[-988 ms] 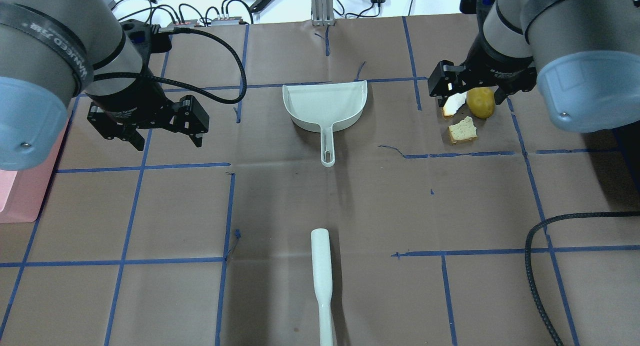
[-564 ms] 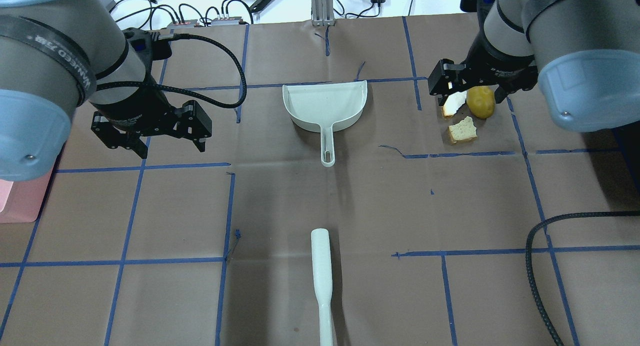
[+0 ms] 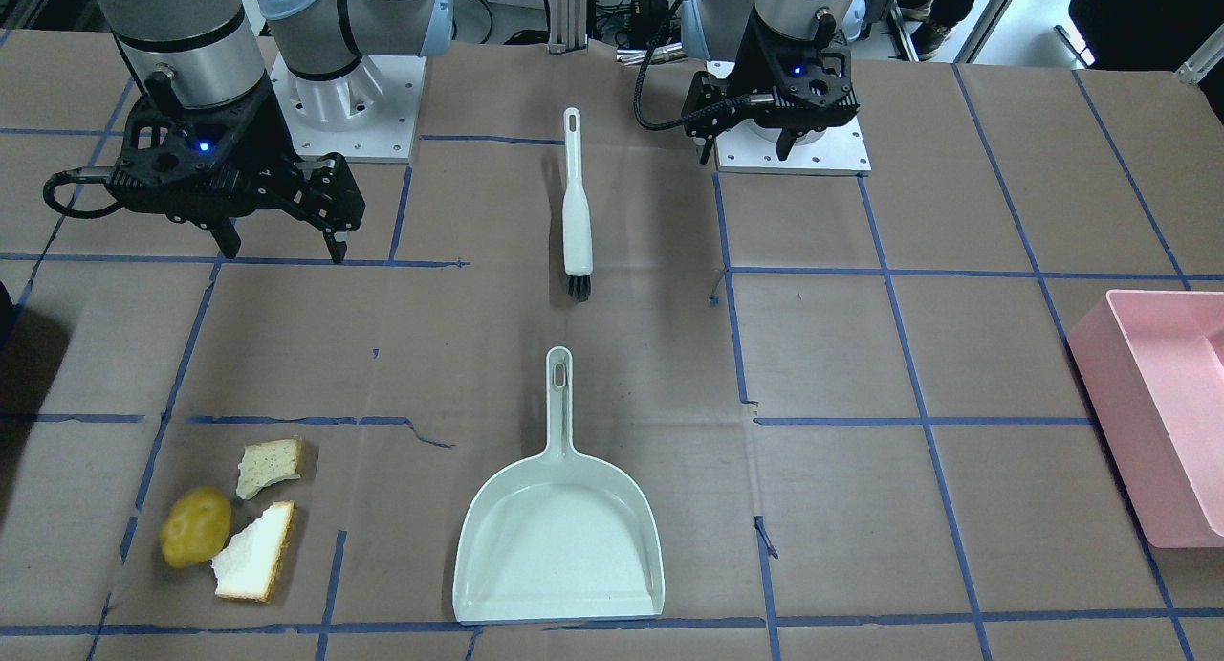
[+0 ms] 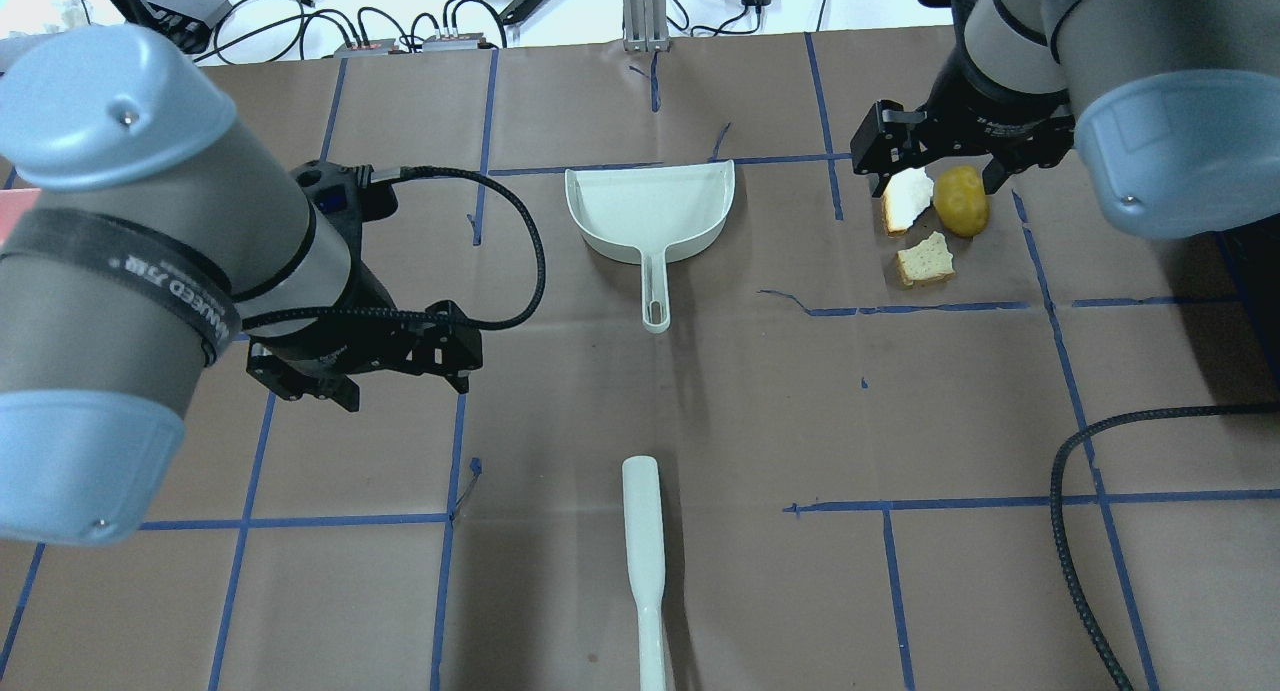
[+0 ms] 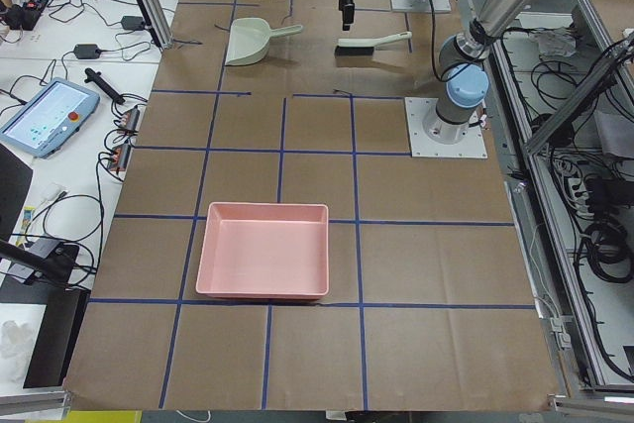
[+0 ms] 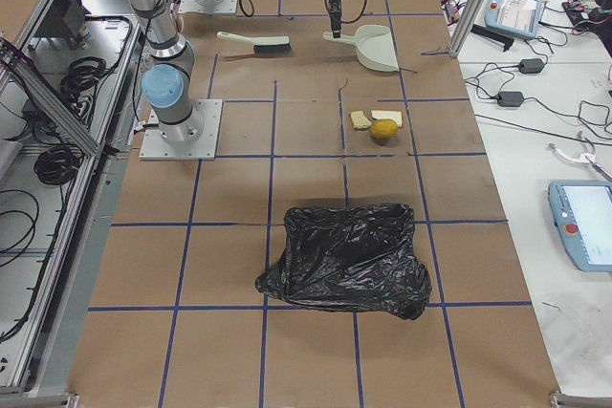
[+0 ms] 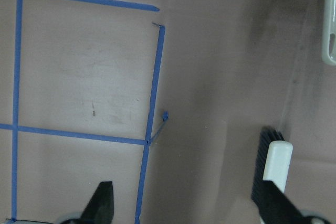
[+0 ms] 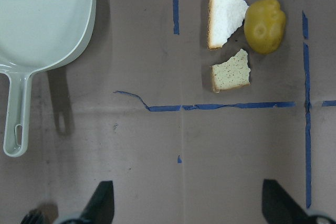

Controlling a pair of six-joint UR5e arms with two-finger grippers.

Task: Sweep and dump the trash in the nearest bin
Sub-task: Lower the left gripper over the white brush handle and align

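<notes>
The trash lies together at the table's far right: a white bread piece [image 4: 908,201], a smaller bread piece [image 4: 925,259] and a yellow potato [image 4: 961,201]; they also show in the front view [image 3: 196,525] and the right wrist view [image 8: 226,17]. A pale dustpan [image 4: 650,211] lies mid-table with its handle toward me. A white brush [image 4: 643,551] lies nearer me. My right gripper [image 3: 283,252] is open and empty, high above the table, short of the trash. My left gripper [image 4: 365,366] is open and empty, left of the brush [image 7: 275,163].
A pink bin [image 3: 1157,412] sits at the table's left end. A black trash bag [image 6: 349,260] lies at the right end, beyond the trash. A black cable [image 4: 1075,511] loops over the near right of the table.
My left arm has swung toward me and to the right, closer to the brush. My right gripper has shifted slightly away from me. Both stay open.
</notes>
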